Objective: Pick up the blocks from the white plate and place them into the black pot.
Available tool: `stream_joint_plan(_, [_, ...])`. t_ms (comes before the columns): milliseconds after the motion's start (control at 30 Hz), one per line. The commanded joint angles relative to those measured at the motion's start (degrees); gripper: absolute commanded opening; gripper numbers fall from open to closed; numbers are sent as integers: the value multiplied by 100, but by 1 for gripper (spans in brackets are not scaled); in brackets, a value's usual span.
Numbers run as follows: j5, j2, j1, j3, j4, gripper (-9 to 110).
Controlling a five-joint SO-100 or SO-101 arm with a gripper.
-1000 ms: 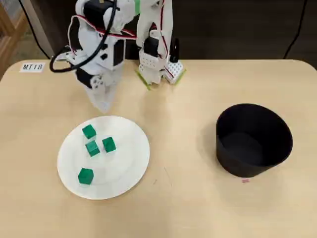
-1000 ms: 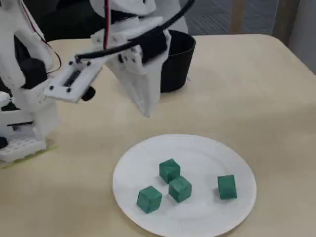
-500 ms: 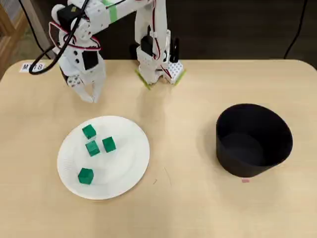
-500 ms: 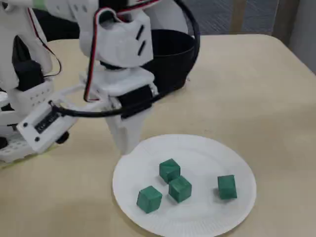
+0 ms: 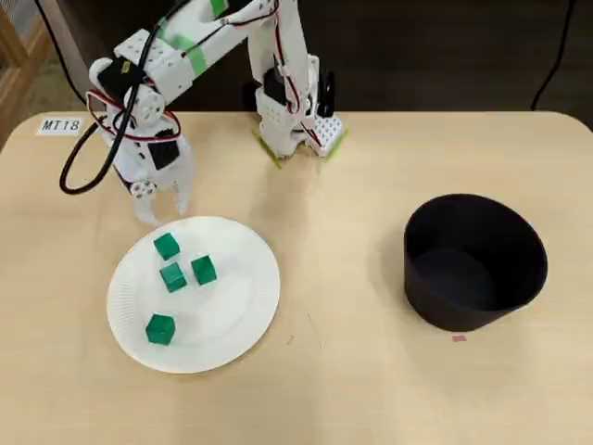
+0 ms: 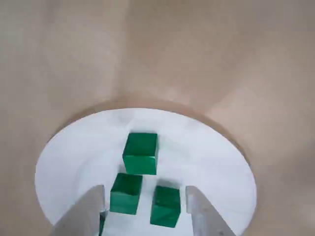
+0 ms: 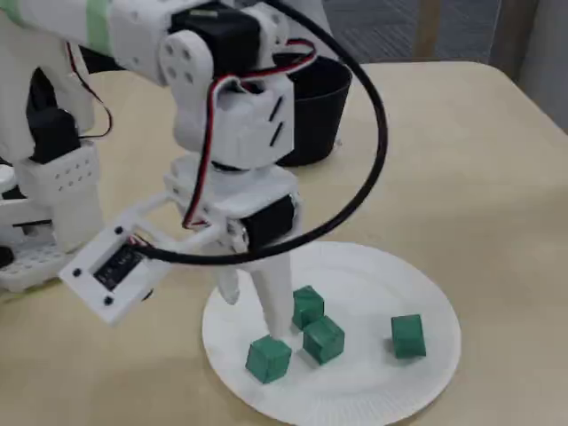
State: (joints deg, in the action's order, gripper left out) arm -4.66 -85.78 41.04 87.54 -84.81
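A pale wood-look table [image 5: 352, 371] carries the scene — a white paper label [image 5: 61, 124] near one far corner, dark floor beyond. The gripper [image 5: 161, 209] hangs over the plate's [image 5: 236, 320] rim, fingers [image 6: 83, 216] spread apart with nothing between them. Four green blocks [image 5: 172, 277] lie on the plate, three clustered, one apart. The black pot [image 5: 474, 261] stands well apart across the table.

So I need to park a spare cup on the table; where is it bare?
Bare: the tabletop between the white plate and black pot, and the front strip. Crowded: the plate's back edge, where the gripper hangs over the blocks.
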Motion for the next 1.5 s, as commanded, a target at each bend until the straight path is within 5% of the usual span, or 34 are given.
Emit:
stream_joint_plan(0, [62,44,-44,-158,0,24])
stream_joint_plan(1133, [176,1222,-26,-545,606,22])
stream_joint_plan(1467, [132,1696,-53,-809,615,-2])
